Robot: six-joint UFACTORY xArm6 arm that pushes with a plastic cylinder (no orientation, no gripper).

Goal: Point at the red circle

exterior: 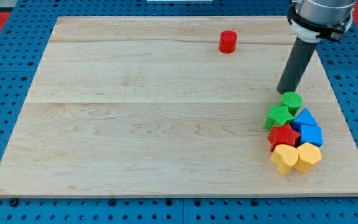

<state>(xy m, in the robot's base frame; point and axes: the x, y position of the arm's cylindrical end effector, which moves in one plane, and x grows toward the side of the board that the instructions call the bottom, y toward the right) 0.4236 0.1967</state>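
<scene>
The red circle (227,42) is a small red cylinder standing alone near the view's top, right of centre, on the wooden board (135,112). My tip (283,92) is the lower end of the dark rod at the view's right, well below and to the right of the red circle. It sits just above a green circle (291,101), close to or touching it. Below that are a green star (278,116), a red star (283,135), two blue blocks (307,127) and two yellow blocks (296,157), all packed in one cluster.
The wooden board lies on a blue perforated base (5,93). The board's right edge runs close to the cluster. The arm's grey and black wrist (321,15) hangs over the top right corner.
</scene>
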